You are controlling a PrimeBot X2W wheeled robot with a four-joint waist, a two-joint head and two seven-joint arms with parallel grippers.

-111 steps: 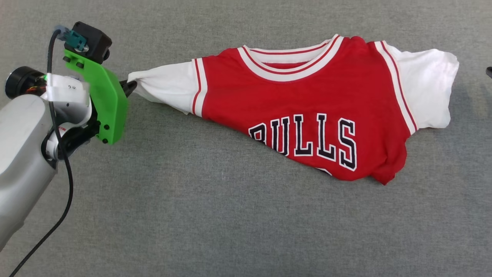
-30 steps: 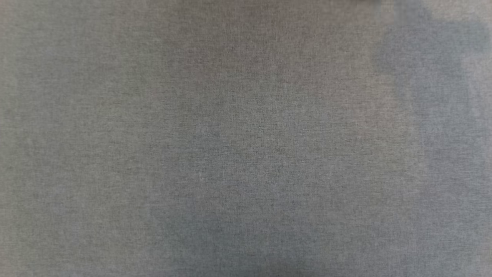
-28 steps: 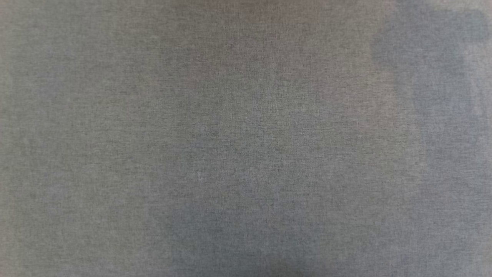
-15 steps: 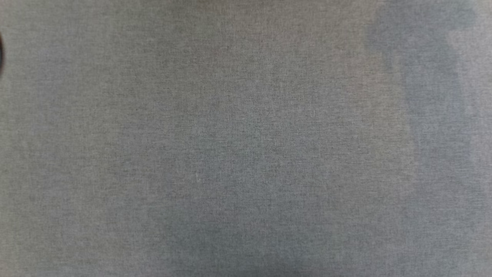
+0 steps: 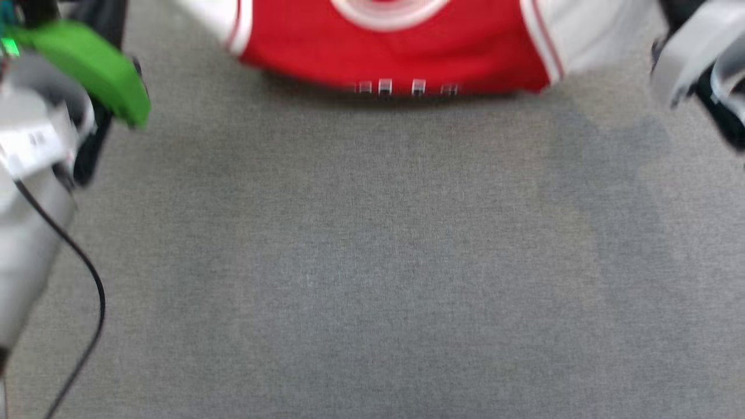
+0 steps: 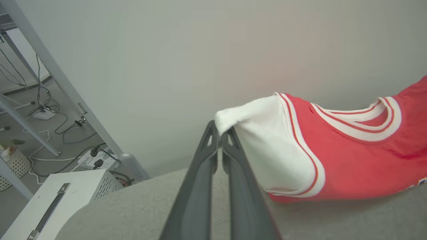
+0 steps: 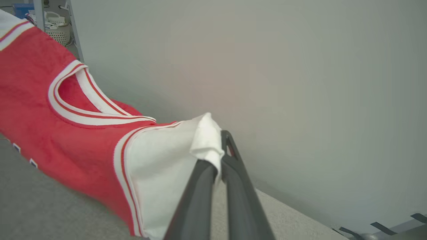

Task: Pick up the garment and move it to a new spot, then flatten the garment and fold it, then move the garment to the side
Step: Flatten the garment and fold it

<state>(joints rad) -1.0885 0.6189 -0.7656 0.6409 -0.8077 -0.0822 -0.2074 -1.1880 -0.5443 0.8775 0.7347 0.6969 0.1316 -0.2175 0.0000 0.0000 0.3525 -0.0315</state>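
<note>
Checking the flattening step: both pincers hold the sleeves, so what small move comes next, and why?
Probably draw both arms back toward the robot while lowering. The left pincer and right pincer each pinch a white sleeve; the garment hangs spread between them, its lower part on the grey surface.

No text legible. On the jersey (image 5: pixel 396 52), far centre, only white-outlined letter tops show along its near edge, blurred and unreadable. The label (image 5: pixel 35 139) on the left arm (image 5: pixel 26 250) bears dark marks, too smeared to read.
</note>
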